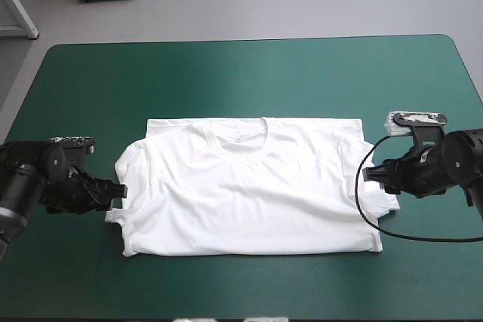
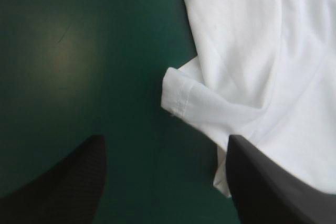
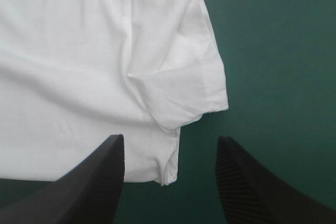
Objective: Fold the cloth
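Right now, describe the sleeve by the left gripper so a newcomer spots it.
A white T-shirt lies flat mid-table on the teal-green cover, collar toward the far edge. Its sleeve with the stitched cuff juts out ahead of the open left gripper; the other sleeve sits by the right gripper.

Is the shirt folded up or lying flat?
Lying flat: the T-shirt is spread on the teal-green cover, collar and both sleeves showing.

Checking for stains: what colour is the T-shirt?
The T-shirt is plain white; high view shows it best.
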You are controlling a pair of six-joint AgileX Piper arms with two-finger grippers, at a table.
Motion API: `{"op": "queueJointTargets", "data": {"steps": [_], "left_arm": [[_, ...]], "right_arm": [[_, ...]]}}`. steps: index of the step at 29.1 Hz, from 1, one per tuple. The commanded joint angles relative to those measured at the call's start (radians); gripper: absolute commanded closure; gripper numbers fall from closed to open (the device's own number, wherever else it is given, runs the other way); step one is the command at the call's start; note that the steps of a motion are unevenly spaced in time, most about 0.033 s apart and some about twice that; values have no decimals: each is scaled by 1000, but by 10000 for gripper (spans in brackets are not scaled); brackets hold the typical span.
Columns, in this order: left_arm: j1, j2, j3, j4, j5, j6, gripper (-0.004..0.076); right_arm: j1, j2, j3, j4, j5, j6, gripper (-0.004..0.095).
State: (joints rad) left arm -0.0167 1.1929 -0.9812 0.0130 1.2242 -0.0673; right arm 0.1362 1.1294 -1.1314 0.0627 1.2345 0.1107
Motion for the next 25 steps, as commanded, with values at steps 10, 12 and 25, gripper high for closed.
{"op": "queueJointTargets", "data": {"steps": [10, 12, 25], "left_arm": [[66, 207, -73, -85, -181, 30, 252], [66, 255, -103, -80, -181, 30, 252], [66, 513, -249, -75, -217, 30, 252]], "right_arm": [[-10, -21, -43, -8, 16, 2, 442], [-10, -21, -43, -8, 16, 2, 445], [-10, -21, -43, -8, 16, 17, 463]]}}
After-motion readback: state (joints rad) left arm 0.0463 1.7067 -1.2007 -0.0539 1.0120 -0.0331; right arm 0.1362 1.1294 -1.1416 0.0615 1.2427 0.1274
